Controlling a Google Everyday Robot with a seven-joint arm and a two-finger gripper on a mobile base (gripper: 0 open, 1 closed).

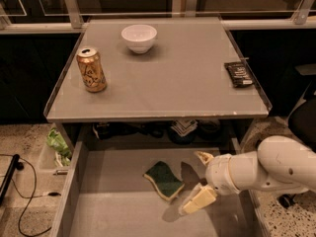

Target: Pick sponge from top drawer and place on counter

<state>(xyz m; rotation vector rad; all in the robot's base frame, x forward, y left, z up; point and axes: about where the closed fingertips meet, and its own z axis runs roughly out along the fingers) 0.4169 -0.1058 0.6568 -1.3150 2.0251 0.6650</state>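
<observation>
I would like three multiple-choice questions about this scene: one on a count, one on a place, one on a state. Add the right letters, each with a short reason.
1. How many things stand on the flat grey counter?
A) one B) three C) five

2. Where does the wavy-edged sponge, dark green over pale yellow, lie?
A) on the speckled floor B) on a shelf C) in the open grey top drawer

3. How is the gripper?
A) open, just right of the sponge B) shut on the sponge C) shut and empty

Key:
1 B: a white bowl, a golden can and a black packet.
2 C: it rests on the drawer's floor.
3 A: its pale fingers are spread apart over the drawer.
</observation>
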